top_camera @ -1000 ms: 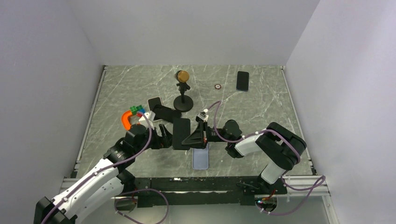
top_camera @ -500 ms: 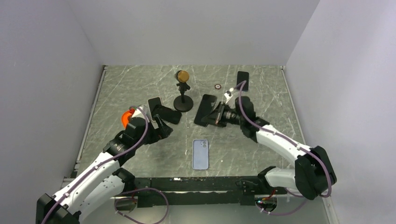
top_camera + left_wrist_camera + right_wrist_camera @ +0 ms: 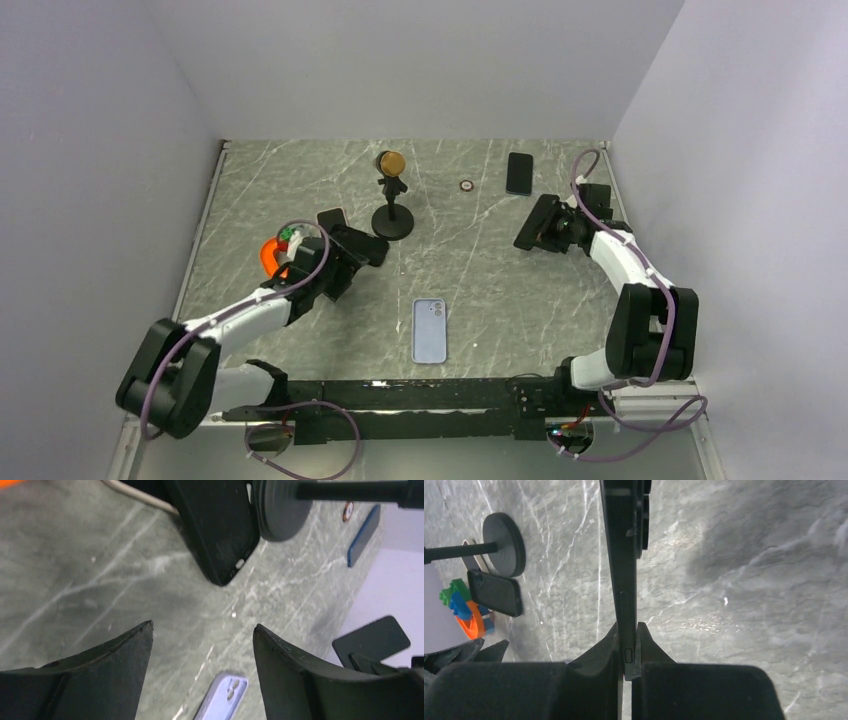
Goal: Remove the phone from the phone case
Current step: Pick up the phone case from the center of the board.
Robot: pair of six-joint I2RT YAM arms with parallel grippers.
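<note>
Swung away from the middle, the right tool (image 3: 556, 228) now sits far right of the microphone stand (image 3: 391, 205), clamped edge-on around a thin slab that reads as the black phone (image 3: 534, 222). Meanwhile the left tool (image 3: 202, 630) has drawn back left of the stand, jaws wide and empty. The blue case (image 3: 430, 330) lies empty on the worktop (image 3: 480, 280), in front of the stand. The phone is best lowered flat before letting go.

Grey-green table (image 3: 480, 290) w/ white veins. Light blue case (image 3: 429, 330), black phone (image 3: 537, 222). Orange ring (image 3: 266, 257), gold ball (image 3: 391, 162) on blk stand (image 3: 391, 222).
</note>
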